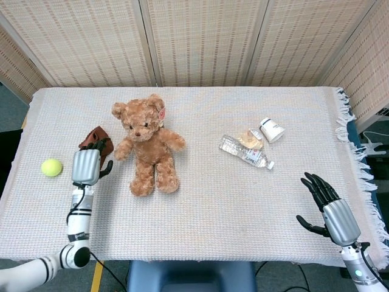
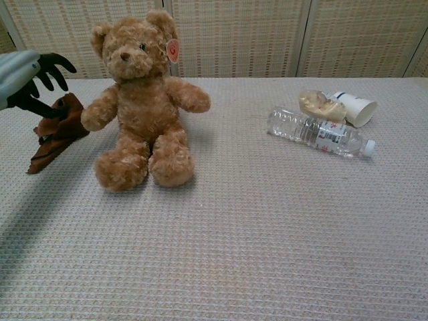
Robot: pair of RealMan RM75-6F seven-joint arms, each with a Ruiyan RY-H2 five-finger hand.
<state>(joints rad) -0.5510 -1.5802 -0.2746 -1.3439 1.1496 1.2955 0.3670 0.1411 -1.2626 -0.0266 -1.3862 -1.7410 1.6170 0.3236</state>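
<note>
Woven-cloth table (image 1: 200, 201), wicker screens behind. Left hand (image 1: 86, 165) empty, fingers spread, just beside the seated teddy bear (image 1: 148, 143) and over the brown cloth (image 2: 57, 130). Looks like a between-grasps step; next move needs re-aiming. Right hand (image 1: 331, 210) splayed, idle.
</note>
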